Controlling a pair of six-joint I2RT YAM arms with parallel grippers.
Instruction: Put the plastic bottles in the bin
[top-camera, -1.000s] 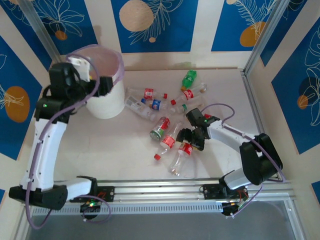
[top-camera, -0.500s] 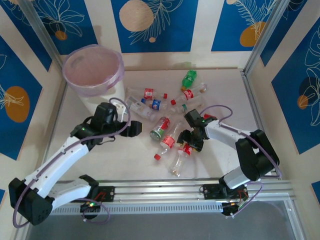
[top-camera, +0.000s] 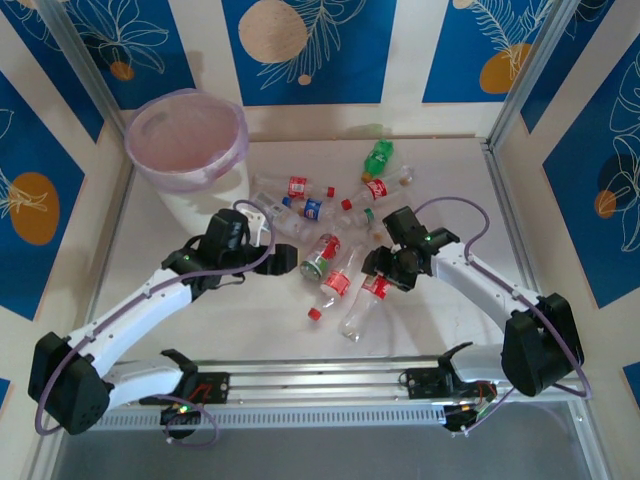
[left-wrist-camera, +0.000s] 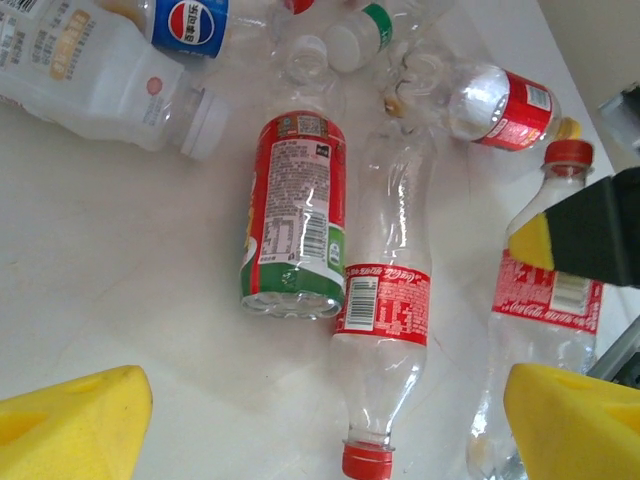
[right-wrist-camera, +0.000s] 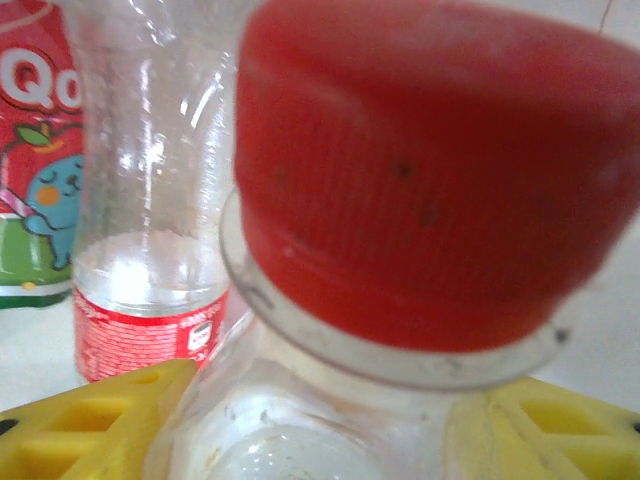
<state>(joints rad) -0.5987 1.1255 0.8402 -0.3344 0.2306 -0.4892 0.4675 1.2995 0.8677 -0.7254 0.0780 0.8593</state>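
Several plastic bottles (top-camera: 330, 235) lie in a heap on the white table. My right gripper (top-camera: 385, 272) is shut on a clear red-labelled bottle (top-camera: 362, 303) just below its red cap (right-wrist-camera: 430, 170). The yellow fingers (right-wrist-camera: 110, 420) press both sides of its shoulder. My left gripper (top-camera: 283, 260) hovers open at the heap's left edge. In the left wrist view another clear red-capped bottle (left-wrist-camera: 382, 330) lies between the wide-apart pads (left-wrist-camera: 75, 425), untouched. The bin (top-camera: 195, 208), pink-lined, stands at the back left.
A red and green labelled bottle (left-wrist-camera: 295, 215) lies beside the left gripper's bottle. A blue-labelled bottle (top-camera: 312, 209) and a green bottle (top-camera: 377, 157) lie further back. A bottle's red cap (top-camera: 314, 313) sits near the front. Walls close in the table.
My left arm swung down from the bin to the heap's left side. My right gripper closed on the red-labelled bottle and shifted slightly back with it.
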